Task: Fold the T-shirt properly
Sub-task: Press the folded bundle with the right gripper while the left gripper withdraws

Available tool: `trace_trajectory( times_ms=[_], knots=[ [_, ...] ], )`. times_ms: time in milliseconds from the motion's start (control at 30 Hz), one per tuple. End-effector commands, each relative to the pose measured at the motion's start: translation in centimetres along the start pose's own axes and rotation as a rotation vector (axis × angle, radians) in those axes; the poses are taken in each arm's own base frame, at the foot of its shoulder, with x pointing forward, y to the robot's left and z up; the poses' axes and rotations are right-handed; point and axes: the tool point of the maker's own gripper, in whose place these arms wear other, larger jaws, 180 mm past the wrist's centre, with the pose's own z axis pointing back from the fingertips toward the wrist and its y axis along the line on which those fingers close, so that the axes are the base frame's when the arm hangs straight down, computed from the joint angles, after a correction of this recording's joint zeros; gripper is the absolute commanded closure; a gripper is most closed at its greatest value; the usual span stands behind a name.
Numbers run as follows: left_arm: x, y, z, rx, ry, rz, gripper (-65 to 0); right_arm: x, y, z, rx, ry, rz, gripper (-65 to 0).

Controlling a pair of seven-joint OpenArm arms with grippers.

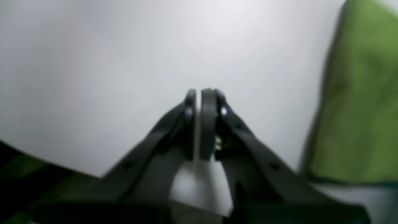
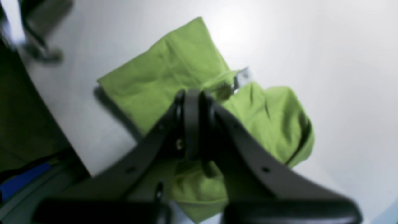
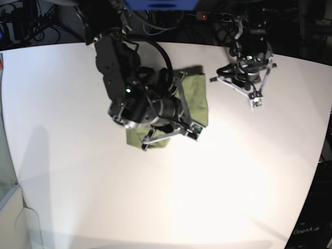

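The T-shirt (image 3: 201, 101) lies as a folded olive-green bundle at the back middle of the white table (image 3: 171, 197), largely hidden under the right arm in the base view. The right wrist view shows the T-shirt (image 2: 161, 71) rumpled, with a small white label (image 2: 244, 74) sticking out. My right gripper (image 2: 194, 93) hangs over it, shut, with cloth pinched between its fingers; in the base view the right gripper (image 3: 196, 130) is at the cloth's near right edge. My left gripper (image 1: 199, 93) is shut on nothing over bare table, with the T-shirt (image 1: 357, 109) off to its right. In the base view the left gripper (image 3: 256, 102) sits to the shirt's right.
The table's curved edge (image 1: 46, 158) runs close behind the left gripper. Dark cables and equipment (image 3: 218, 15) crowd the space behind the table. A blue object (image 2: 21, 180) lies off the table edge in the right wrist view. A pale bin (image 3: 10, 218) stands at the lower left.
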Motion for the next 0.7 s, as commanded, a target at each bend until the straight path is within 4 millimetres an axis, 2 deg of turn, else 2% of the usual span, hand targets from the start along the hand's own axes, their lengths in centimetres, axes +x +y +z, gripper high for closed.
trace_trajectory(
  times_ms=[0, 100, 200, 300, 567, 667],
  knots=[
    [1.6, -0.4, -0.1, -0.009, -0.058, -0.003, -2.2, 1.7, -0.3, 0.6, -0.010, -0.053, 0.017, -0.4],
    [1.3, -0.9, -1.3, -0.014, -0.071, -0.009, -2.2, 2.3, 0.0, 0.9, -0.010, -0.070, 0.036, -0.4],
    [0.0, -2.0, -2.2, -0.033, -0.043, -0.039, -2.2, 3.6, 1.1, 1.6, -0.008, -0.106, 0.092, -0.4],
    [-0.5, -2.6, -2.7, -0.045, -0.039, -0.056, -2.2, 4.1, 1.7, 1.6, -0.001, -0.114, 0.115, -0.4],
    [-0.4, -2.9, -3.1, -0.048, -0.049, -0.055, -2.2, 4.2, 3.0, 1.3, 0.028, -0.112, 0.145, -0.4],
    [-0.1, -3.0, -3.1, -0.049, -0.053, -0.055, -2.2, 4.5, 4.2, 1.2, 0.051, -0.115, 0.171, -0.4]
  ],
)
